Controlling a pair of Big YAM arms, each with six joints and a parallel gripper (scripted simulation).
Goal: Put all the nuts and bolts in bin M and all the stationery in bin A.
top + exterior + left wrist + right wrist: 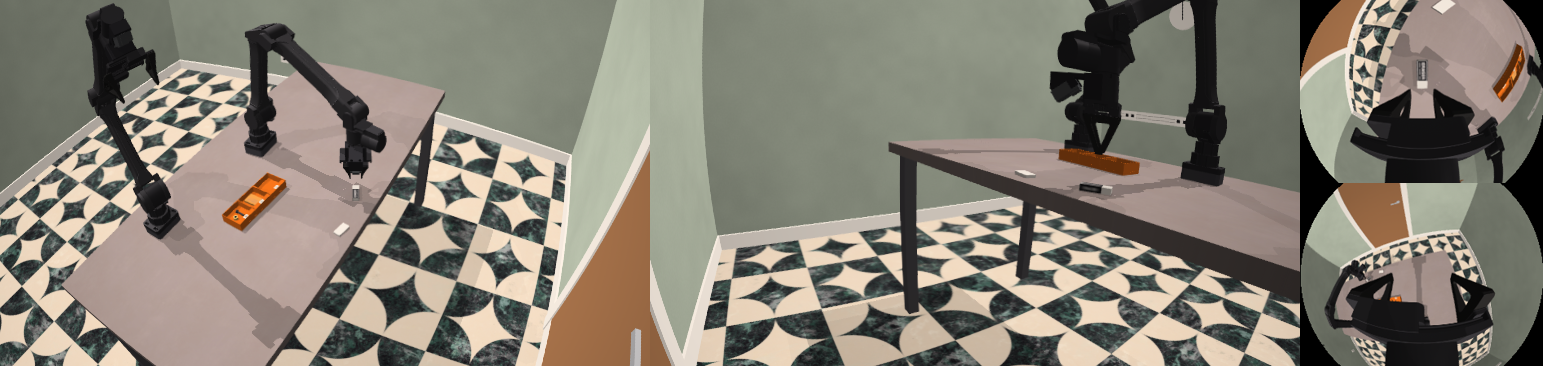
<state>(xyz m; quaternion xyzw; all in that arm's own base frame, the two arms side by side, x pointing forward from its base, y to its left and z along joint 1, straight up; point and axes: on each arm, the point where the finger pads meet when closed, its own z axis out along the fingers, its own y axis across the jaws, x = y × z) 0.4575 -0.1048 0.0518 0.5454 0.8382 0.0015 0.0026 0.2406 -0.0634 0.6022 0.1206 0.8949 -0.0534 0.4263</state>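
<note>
An orange bin block (265, 206) (1100, 163) (1506, 73) with three compartments stands flat on the table. Its end compartment toward the right arm's base holds a dark bolt (240, 213) and a brass nut (235, 217). The middle one shows a pale patch, unclear. The letters are unreadable. A dark-sleeved block with a white end (355, 192) (1092, 188) (1422, 71), like an eraser, lies near the table edge. My left gripper (355, 176) (1100, 152) (1421, 92) is partly open and empty above it, fingers down. My right gripper (140, 92) (1421, 276) is wide open and empty, raised high.
A flat white piece (341, 229) (1025, 173) (1443, 6) lies near the same table edge, apart from the sleeved block; I cannot tell what it is. The bin block lies between these pieces and the arm bases. The left arm reaches across the table beside the bins.
</note>
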